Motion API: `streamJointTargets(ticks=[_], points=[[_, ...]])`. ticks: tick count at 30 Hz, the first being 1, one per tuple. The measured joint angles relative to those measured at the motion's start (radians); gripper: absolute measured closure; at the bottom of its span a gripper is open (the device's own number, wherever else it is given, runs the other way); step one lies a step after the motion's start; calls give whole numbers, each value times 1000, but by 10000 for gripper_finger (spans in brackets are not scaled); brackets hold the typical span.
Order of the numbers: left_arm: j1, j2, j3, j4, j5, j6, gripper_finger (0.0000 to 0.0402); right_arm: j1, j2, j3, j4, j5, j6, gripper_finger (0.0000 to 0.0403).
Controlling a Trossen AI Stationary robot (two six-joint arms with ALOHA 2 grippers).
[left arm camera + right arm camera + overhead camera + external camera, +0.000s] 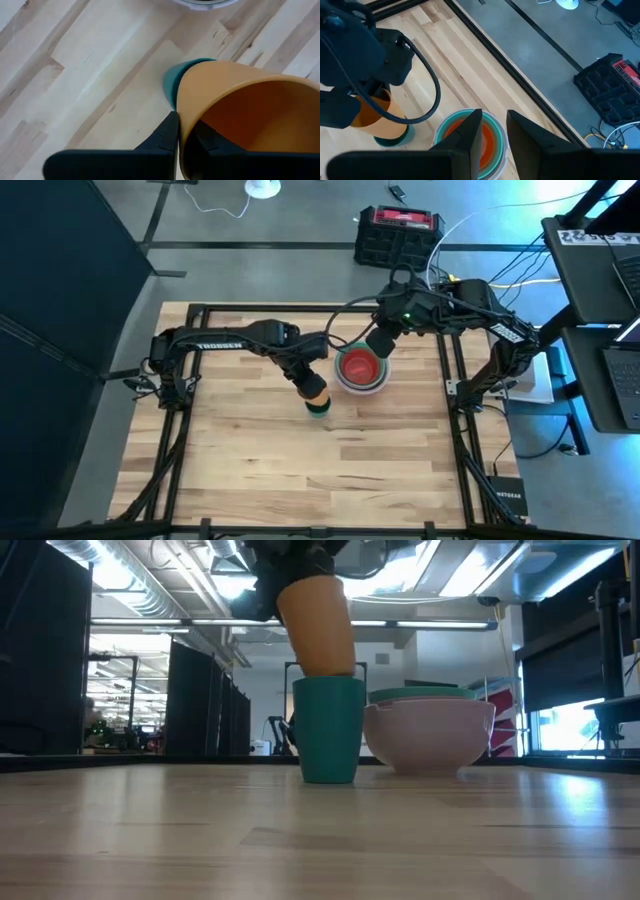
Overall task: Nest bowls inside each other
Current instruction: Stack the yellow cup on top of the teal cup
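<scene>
The bowls [360, 368] stand nested in one stack at the table's middle, a red one innermost, a green ring around it and a pale one outermost [430, 735]. Left of the stack a teal cup [328, 730] stands upright on the table. An orange cup [315, 625] is tilted above it, its bottom end inside the teal cup's mouth. My left gripper [185, 127] is shut on the orange cup. My right gripper [494, 117] hangs open above the bowl stack's far side and touches nothing. My left gripper holds the orange cup by its rim [182, 137], one finger inside the cup and one outside, the wall pinched between them. The fingers come from above, slanting down. The cup is tilted, its bottom end [327, 665] in the teal cup's mouth.
A black frame [450, 380] runs around the wooden tabletop. Bare wood lies at the near side and the left [230, 460]. Beyond the far edge, on the floor, stands a black and red crate [398, 232].
</scene>
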Motion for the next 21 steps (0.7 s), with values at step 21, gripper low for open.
streamJointTargets(ticks=[21], points=[[0, 26, -3, -2, -1, 36, 401, 0, 0, 0, -1, 0, 0, 329]])
